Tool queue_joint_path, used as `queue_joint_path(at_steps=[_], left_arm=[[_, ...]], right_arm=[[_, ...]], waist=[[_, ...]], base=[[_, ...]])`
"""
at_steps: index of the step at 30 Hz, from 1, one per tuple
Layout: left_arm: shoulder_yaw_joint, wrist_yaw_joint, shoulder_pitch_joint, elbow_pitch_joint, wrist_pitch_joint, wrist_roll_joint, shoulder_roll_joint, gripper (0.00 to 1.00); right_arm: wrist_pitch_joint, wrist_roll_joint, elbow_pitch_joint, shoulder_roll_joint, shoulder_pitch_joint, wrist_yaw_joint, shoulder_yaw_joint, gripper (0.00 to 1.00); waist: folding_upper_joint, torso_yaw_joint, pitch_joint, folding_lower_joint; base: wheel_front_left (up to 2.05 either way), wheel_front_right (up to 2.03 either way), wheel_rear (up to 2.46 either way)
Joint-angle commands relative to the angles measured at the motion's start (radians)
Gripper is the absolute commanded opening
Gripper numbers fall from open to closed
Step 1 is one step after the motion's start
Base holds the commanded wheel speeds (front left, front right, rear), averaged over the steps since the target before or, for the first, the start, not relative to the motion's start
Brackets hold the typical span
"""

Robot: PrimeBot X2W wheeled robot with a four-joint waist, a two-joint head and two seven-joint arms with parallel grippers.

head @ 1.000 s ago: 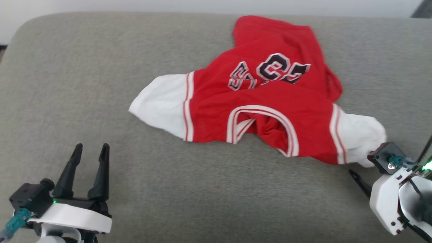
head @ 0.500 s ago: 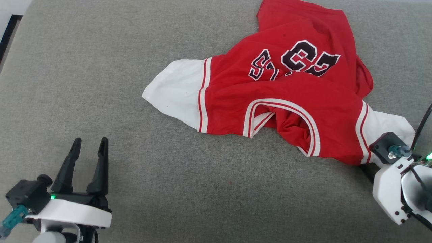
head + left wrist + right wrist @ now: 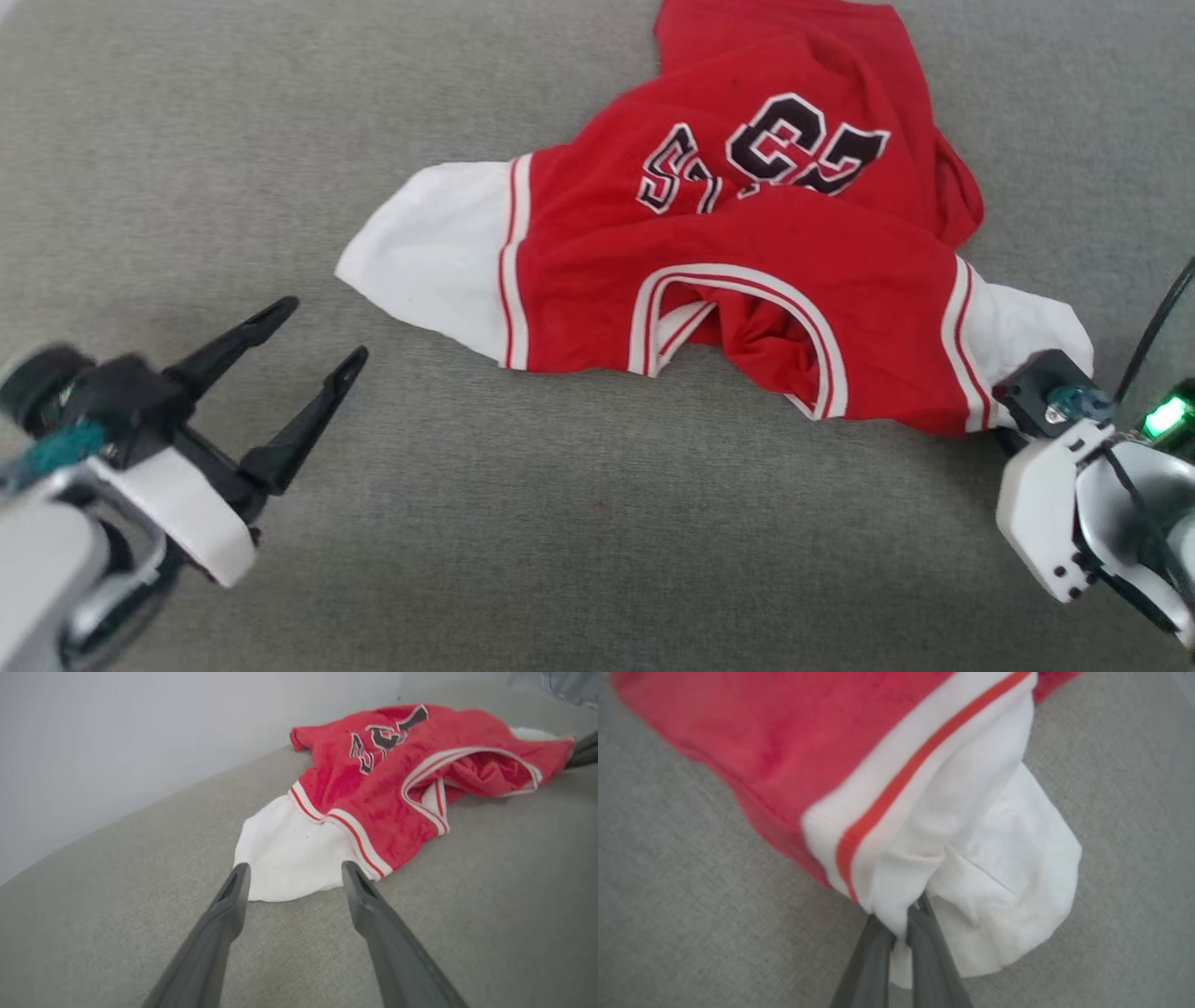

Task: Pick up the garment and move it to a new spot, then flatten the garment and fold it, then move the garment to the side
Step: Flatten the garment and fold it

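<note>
The garment [image 3: 747,280], a red jersey with white sleeves and a black "23", lies crumpled on the grey cushion, neck opening toward me. My right gripper [image 3: 901,926] is shut on a pinch of the right white sleeve [image 3: 1022,322], at its lower edge. In the head view that gripper's wrist [image 3: 1055,485] sits at the lower right, its fingers hidden under the sleeve. My left gripper [image 3: 325,329] stands open just short of the left white sleeve [image 3: 289,854], fingers pointing at it with nothing between them.
The grey upholstered cushion [image 3: 579,541] spreads wide in front of and left of the garment. A pale wall [image 3: 140,732] rises behind the cushion's far edge. A black cable [image 3: 1153,327] runs up from my right wrist.
My left gripper has swung up and right toward the left sleeve, its fingers now angled at it. The right gripper has closed in on the right sleeve. The head camera has shifted.
</note>
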Motion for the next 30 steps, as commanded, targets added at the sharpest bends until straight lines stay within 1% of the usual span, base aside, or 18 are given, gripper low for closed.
queue_joint_path(at_steps=[1,3,5,6,8,10,13,15,17,21,30], left_arm=[[-0.056,0.002,-0.057,-0.014,0.021,-0.010,0.037,1.00],[-0.215,0.002,-0.178,-0.044,0.077,-0.049,0.112,1.00],[-0.360,0.002,-0.308,-0.066,0.139,-0.081,0.162,1.00],[-0.428,0.002,-0.376,-0.070,0.162,-0.091,0.176,1.00],[-0.555,0.002,-0.484,-0.062,0.196,-0.112,0.181,1.00],[-0.610,0.002,-0.578,-0.040,0.213,-0.129,0.174,1.00],[-0.635,0.002,-0.615,-0.015,0.260,-0.124,0.160,1.00],[-0.636,0.002,-0.589,-0.009,0.292,-0.109,0.157,1.00],[-0.632,0.002,-0.579,0.000,0.310,-0.091,0.167,1.00],[-0.634,0.002,-0.568,0.039,0.283,-0.070,0.172,1.00],[-0.639,0.003,-0.567,0.118,0.263,-0.039,0.125,1.00]], right_arm=[[-0.004,-0.006,0.007,0.015,-0.010,0.000,0.011,0.00],[-0.001,-0.013,0.006,0.029,-0.026,0.000,0.019,0.00],[0.000,-0.020,0.007,0.040,-0.043,0.000,0.029,0.00],[-0.001,-0.022,0.007,0.047,-0.054,0.000,0.033,0.00],[-0.003,-0.029,0.010,0.061,-0.071,0.000,0.039,0.00],[-0.006,-0.034,0.014,0.071,-0.088,0.000,0.044,0.00],[-0.010,-0.042,0.025,0.086,-0.101,0.000,0.055,0.00],[-0.013,-0.046,0.030,0.094,-0.109,0.000,0.063,0.00],[-0.017,-0.047,0.036,0.103,-0.117,0.000,0.071,0.00],[-0.024,-0.052,0.048,0.118,-0.122,0.000,0.077,0.00],[-0.031,-0.056,0.056,0.136,-0.127,0.000,0.083,0.00]], waist=[[0.0000,-0.014,0.018,0.0000],[0.0000,-0.023,0.036,0.0000],[0.0000,-0.034,0.053,0.0000],[0.0000,-0.039,0.062,0.0000],[0.0000,-0.050,0.077,0.0000],[0.0000,-0.060,0.092,0.0000],[0.0000,-0.075,0.108,0.0000],[0.0000,-0.085,0.116,0.0000],[0.0000,-0.096,0.124,0.0000],[0.0000,-0.108,0.137,0.0000],[0.0000,-0.123,0.149,0.0000]], base=[[0.00,0.00,0.00],[0.00,0.00,0.00],[0.00,0.00,0.00],[0.00,0.00,0.00],[0.00,0.00,0.00],[0.00,0.00,0.00],[0.00,0.00,0.00],[0.00,0.00,0.00],[0.00,0.00,0.00],[0.00,0.00,0.00],[0.00,0.00,0.00]])
